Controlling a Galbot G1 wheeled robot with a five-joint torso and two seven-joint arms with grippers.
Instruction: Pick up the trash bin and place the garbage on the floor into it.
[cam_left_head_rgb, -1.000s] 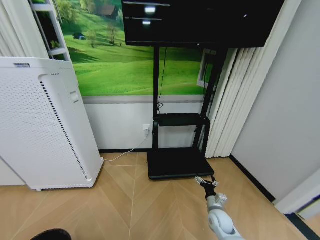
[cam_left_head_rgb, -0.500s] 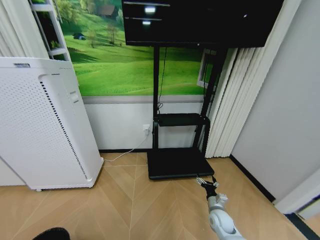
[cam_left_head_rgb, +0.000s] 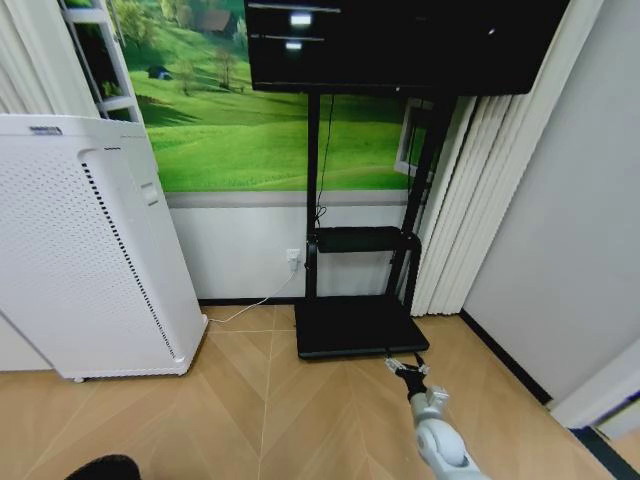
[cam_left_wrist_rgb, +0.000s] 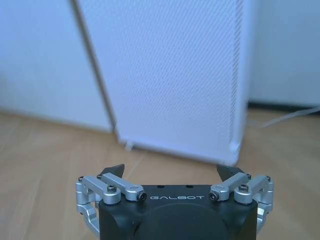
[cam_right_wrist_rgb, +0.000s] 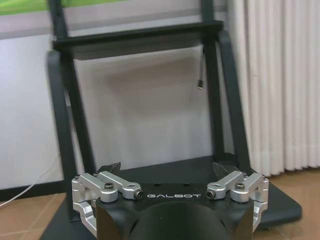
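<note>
Shelving: one white ladder-style unit at the far left, against the wall.
White appliance: one tall perforated box standing on the floor at the left; in the left wrist view it rises just ahead of that arm.
Dark shape: one black rounded edge at the bottom left of the head view; what it is cannot be told.
Left gripper: held low above the floor, facing the white appliance; its two fingers stand wide apart with nothing between them.
Floor: tan chevron planks, bare across the visible stretch.
Wall picture: one green meadow scene behind the stand.
Cable: one white lead running from a wall socket down to the floor beside the appliance.
Stand: one black frame with a flat base, a small shelf and two uprights, carrying one dark screen.
Right gripper: stretched forward, low over the floor just in front of the stand's base; its two fingers are spread wide and hold nothing.
Curtain: one pale pleated drape right of the stand.
</note>
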